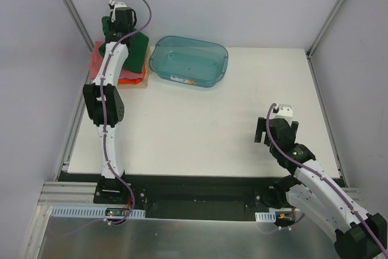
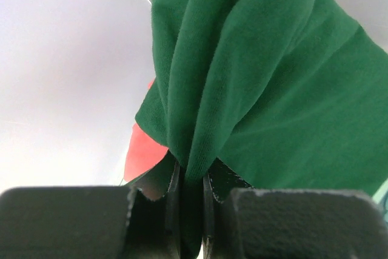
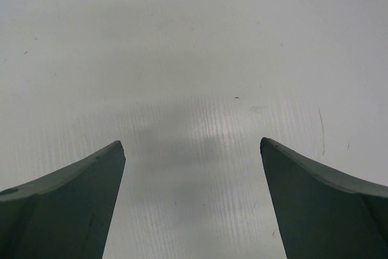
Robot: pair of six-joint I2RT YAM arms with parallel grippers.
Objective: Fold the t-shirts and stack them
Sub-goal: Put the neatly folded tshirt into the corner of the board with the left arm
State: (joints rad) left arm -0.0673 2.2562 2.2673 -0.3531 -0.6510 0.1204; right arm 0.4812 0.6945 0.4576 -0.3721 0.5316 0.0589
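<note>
My left gripper [image 1: 119,28] reaches to the far left corner, over a stack of folded shirts. It is shut on a bunched fold of the dark green shirt [image 2: 260,89], which lies on top of the stack [image 1: 138,50]. Under it show a salmon-pink shirt [image 1: 97,62] and an orange one [image 1: 132,79]; the pink one also shows in the left wrist view [image 2: 142,150]. The lavender shirt is hidden. My right gripper [image 1: 276,134] is open and empty over bare table at the right; its fingertips [image 3: 112,156] stand wide apart.
A translucent teal plastic bin [image 1: 189,60] stands at the back middle, just right of the stack. White walls close in the table [image 1: 200,131] at the back and sides. The shirt stack sits near the table's left edge.
</note>
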